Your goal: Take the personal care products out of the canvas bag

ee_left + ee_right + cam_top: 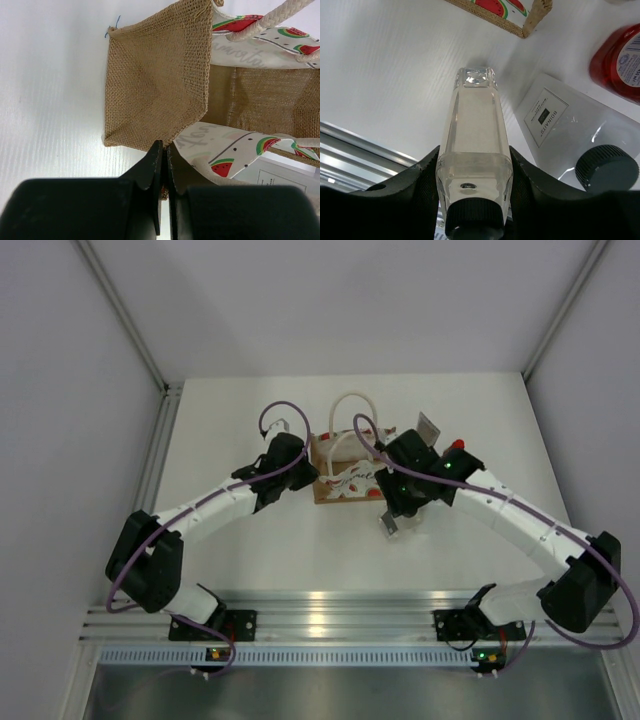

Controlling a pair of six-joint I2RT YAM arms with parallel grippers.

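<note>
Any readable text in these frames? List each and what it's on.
"BONHAITS", as best it reads: label on the clear bottle on the table; the smaller lines are unreadable.
Red bottle: blue print, blurred and cut off.
Bag: script lettering, not legible.
Held clear bottle: no text visible.

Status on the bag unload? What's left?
Done: red bottle and a clear bottle stand on the table beside the canvas bag. In hand: right claw holds a clear bottle outside the bag; left claw pinches the bag's side. Left: set that bottle down; bag interior in view shows only burlap, bottom hidden.
</note>
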